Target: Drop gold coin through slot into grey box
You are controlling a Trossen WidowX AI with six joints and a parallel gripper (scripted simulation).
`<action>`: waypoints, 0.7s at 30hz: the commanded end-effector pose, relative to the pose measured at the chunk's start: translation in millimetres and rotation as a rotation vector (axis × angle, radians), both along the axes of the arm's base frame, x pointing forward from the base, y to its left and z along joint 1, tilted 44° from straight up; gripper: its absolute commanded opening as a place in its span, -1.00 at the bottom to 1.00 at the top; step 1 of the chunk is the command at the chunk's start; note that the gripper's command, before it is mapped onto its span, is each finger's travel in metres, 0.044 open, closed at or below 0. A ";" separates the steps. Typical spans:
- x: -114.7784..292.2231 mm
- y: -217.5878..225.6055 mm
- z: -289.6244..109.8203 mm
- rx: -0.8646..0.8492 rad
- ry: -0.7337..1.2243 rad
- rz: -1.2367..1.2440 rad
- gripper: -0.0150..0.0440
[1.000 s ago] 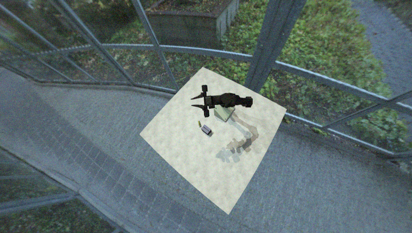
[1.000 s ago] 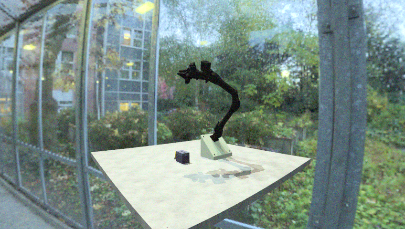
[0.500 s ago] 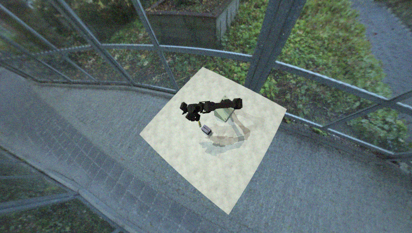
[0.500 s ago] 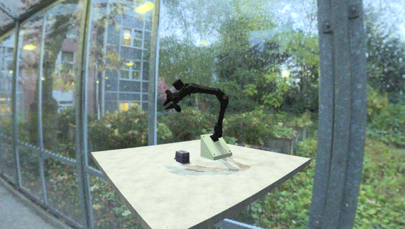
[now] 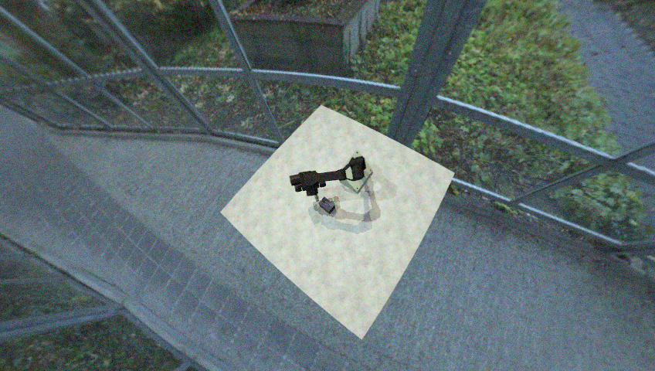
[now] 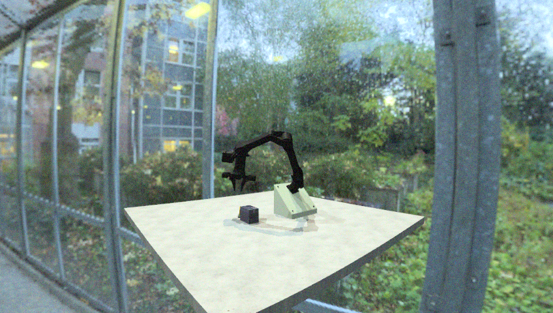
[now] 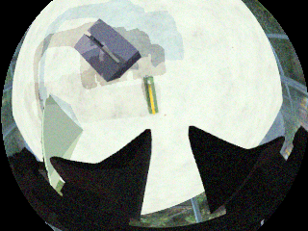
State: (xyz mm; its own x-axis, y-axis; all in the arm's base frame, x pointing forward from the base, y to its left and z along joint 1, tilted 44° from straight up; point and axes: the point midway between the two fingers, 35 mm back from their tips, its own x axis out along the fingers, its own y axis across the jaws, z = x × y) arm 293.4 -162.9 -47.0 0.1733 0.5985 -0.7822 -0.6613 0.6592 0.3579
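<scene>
The gold coin [image 7: 152, 100] stands on edge in the green holder [image 7: 148, 80] [image 5: 317, 198], seen as a thin yellow line in the wrist view. In the exterior view the box mostly hides both. The closed grey box [image 5: 327, 205] [image 6: 249, 215] [image 7: 108, 55] stands close beside the holder, with a dark narrow slot [image 7: 102, 44] across its lid. My gripper [image 6: 238, 189] [image 7: 169, 132] points down, open and empty, well above the table. In the wrist view, its fingertips are below the holder and a little to its right. The top view does not show the fingertips clearly.
The pale green wedge-shaped arm base [image 5: 351, 185] [image 6: 284, 203] [image 7: 60, 127] stands on the cream table top [image 5: 358, 275] [image 6: 233, 263] [image 7: 226, 67]. The arm arches from it to above the box and holder. Shadows of the arm lie around the box.
</scene>
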 end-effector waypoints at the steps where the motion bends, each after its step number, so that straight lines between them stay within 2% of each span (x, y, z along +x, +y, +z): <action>1: -10.1 21.6 -11.2 0.084 -0.013 0.078 0.05; 6: -9.1 23.4 -13.2 0.084 -0.013 0.078 0.05; 10: 0.8 44.9 -35.9 0.086 -0.014 0.078 0.05; 21: 2.8 54.6 -47.7 0.086 -0.014 0.078 0.05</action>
State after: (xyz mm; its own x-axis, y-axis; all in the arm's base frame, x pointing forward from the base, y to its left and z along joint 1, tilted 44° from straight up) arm 297.5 -112.2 -90.2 0.1348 0.6697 -0.7303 -0.7225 0.5709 0.3900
